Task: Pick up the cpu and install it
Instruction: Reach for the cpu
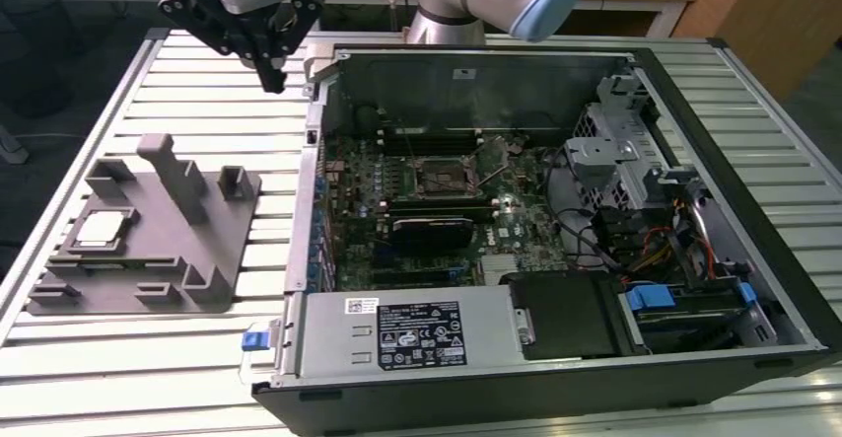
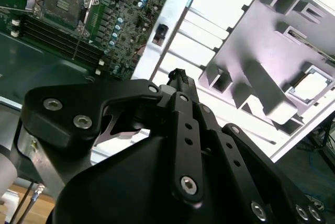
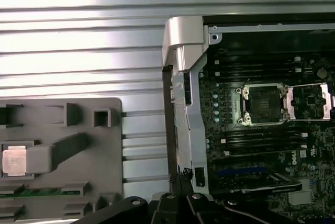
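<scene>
The cpu (image 1: pixel 103 228) is seated by the tray's (image 1: pixel 197 259) edge on the exterior view's left, not yet picked up, the socket (image 1: pixel 444 174) is seen empty, and the gripper (image 1: pixel 272 77) is held above the table (image 1: pixel 197 102), jaws seemingly closed on nothing.

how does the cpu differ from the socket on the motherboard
The small flat silver-white cpu is pale and shiny; the square black socket with a metal frame is dark. The cpu lies in the grey plastic tray outside the open computer case; the socket sits inside it. Both are square.
</scene>
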